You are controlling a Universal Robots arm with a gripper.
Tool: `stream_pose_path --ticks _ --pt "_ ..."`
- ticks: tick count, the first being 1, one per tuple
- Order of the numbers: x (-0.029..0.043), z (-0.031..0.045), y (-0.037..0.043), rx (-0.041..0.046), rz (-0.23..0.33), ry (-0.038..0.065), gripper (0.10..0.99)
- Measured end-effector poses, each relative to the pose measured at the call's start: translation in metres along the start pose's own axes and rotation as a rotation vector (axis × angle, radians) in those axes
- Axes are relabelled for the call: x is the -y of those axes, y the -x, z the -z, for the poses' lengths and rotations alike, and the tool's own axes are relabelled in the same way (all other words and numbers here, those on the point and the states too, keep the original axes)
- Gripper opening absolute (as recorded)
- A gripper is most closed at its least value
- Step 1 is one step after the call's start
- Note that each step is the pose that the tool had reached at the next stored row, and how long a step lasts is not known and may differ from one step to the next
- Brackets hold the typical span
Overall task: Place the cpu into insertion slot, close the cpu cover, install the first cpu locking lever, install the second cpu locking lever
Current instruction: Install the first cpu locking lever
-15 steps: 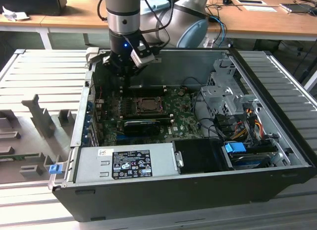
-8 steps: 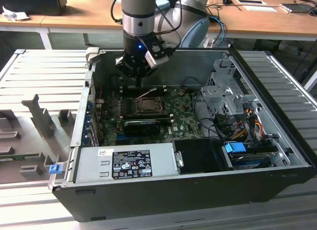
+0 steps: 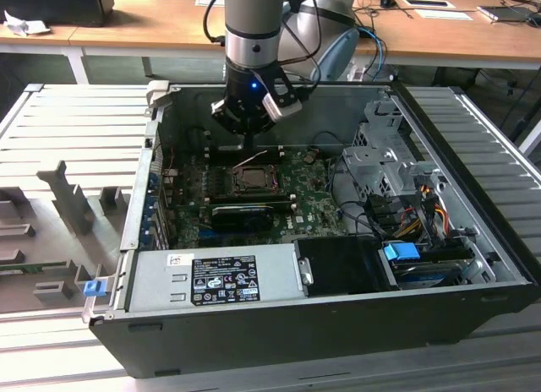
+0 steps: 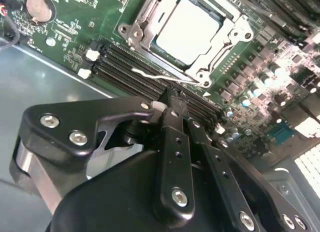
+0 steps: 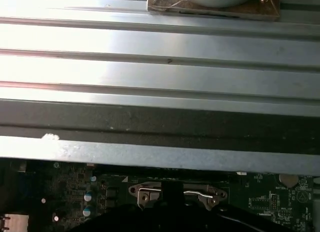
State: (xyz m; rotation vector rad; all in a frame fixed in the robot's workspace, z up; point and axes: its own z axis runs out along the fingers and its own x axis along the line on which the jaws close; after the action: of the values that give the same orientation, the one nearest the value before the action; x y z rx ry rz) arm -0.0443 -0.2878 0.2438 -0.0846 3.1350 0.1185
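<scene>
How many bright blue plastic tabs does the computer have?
2. One blue tab at the case's front corner on the exterior view's left; the other tab above the drives on the exterior view's right. Others may be hidden.

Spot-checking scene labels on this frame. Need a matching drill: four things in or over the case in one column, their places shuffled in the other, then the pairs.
Things
1. pale silver square cpu
2. round silver coin battery
3. grey metal power supply box
4. black gripper

Places
A. against the dark case wall in the exterior view's foreground
B. over the green circuit board, next to the insertion slot
C. seated inside the insertion slot
D. flat on the green circuit board, apart from the insertion slot

Pairs: 1-C, 2-D, 3-A, 4-B
</scene>
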Motion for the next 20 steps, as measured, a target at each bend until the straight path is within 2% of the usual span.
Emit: stream_pose_path --ticks 2,7,8,9,16,20 --pt "0.0003 -0.0022 0.0001 0.0004 0.000 0.006 0.106" --pt "0.0011 -0.0116 0.0006 0.0007 0.000 0.011 0.106" --pt "0.0013 -0.0132 0.0011 0.0011 -0.001 0.021 0.106" --pt "0.0014 -0.0153 0.0018 0.0016 -0.001 0.027 0.106" --pt "0.0024 -0.0226 0.0087 0.0013 0.001 0.027 0.106" --pt "0.0028 -0.0243 0.0126 0.0008 0.007 0.027 0.106"
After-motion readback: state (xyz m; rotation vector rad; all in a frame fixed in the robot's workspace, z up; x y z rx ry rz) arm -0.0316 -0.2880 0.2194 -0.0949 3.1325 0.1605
